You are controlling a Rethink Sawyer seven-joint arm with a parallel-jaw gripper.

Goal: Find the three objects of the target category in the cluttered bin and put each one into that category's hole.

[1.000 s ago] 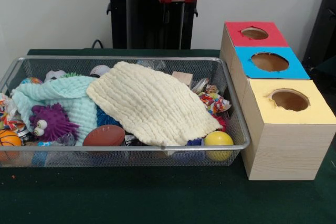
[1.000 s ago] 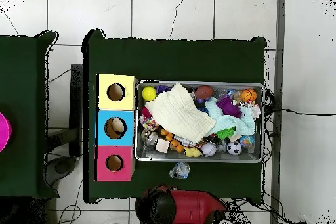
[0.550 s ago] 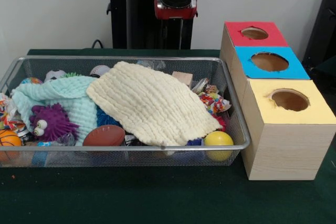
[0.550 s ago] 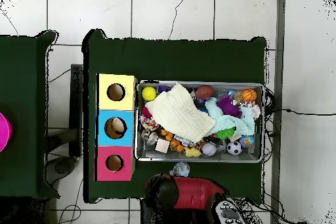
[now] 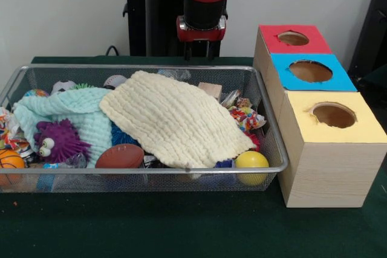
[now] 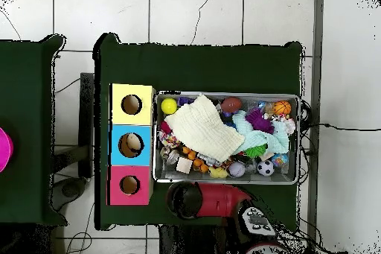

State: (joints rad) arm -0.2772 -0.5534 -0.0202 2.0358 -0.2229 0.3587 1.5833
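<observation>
The wire bin (image 5: 275,149) holds a pile of toys. A cream cloth (image 5: 175,119) lies across the middle, partly over a mint cloth (image 5: 78,110), and they hide much of what lies beneath. Around them show a purple spiky toy (image 5: 57,140), a brown football (image 5: 121,156), an orange basketball (image 5: 9,162), a yellow ball (image 5: 251,164) and bright wrappers (image 5: 245,116). Three boxes stand in a row beside the bin, with red (image 5: 314,43), blue (image 5: 338,80) and yellow (image 5: 363,131) tops, each with a round hole. My gripper (image 5: 201,49) hangs behind the bin's far rim, apart from the toys.
In the overhead view the red arm (image 6: 216,200) lies along the table strip next to the bin (image 6: 301,139), near the red box (image 6: 117,185). A soccer ball (image 6: 265,167) and small orange pieces (image 6: 195,162) sit along that side of the bin.
The arm has come lower and closer to the bin's rim. In the overhead view it now covers the small crumpled thing that lay on the table beside the bin.
</observation>
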